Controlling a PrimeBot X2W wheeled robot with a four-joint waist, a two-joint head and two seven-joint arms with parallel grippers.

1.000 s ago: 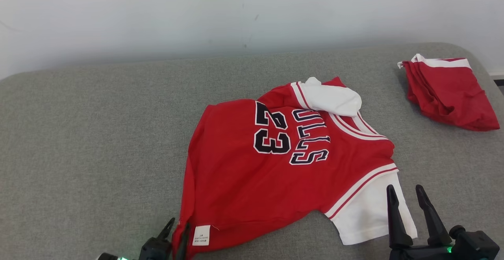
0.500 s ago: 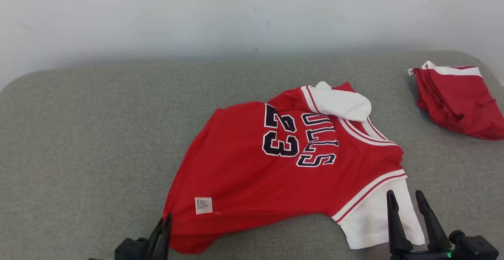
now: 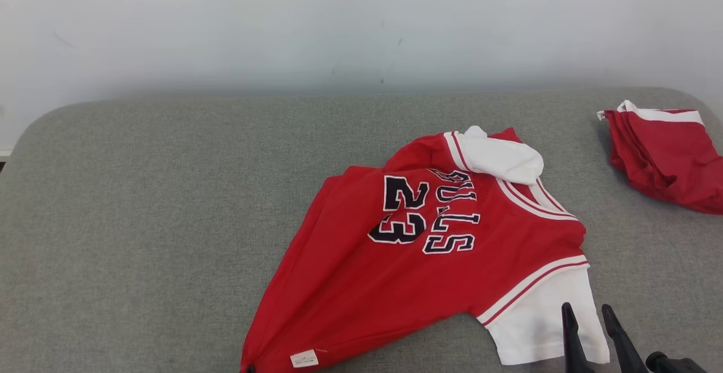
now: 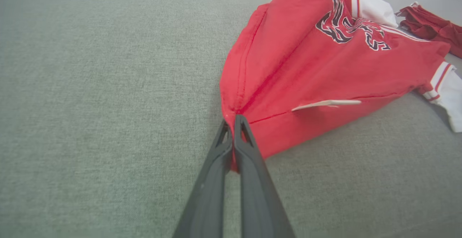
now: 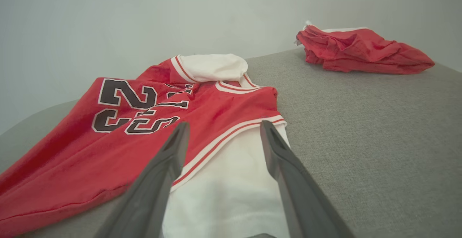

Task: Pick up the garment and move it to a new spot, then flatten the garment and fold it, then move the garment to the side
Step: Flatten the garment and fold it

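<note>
Pinched the hem corner of the jersey (image 3: 429,260), left of the pad's (image 3: 141,220) middle, left gripper (image 4: 234,120) pressed together. Held right gripper (image 5: 224,123) spread over its white sleeve (image 5: 231,187). Found pad's left side bare, red pile (image 3: 666,158) at far-right edge.

Jersey (image 3: 429,260) on cushion (image 3: 141,192), second garment (image 3: 666,158) well apart to its right, perhaps at the edge.

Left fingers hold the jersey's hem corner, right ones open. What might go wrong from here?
The left fingers pinch only the jersey hem corner; a pull may slip it free or bunch the cloth. The right fingers stand open by the white sleeve, holding nothing, so lifting now may drag it crooked.
</note>
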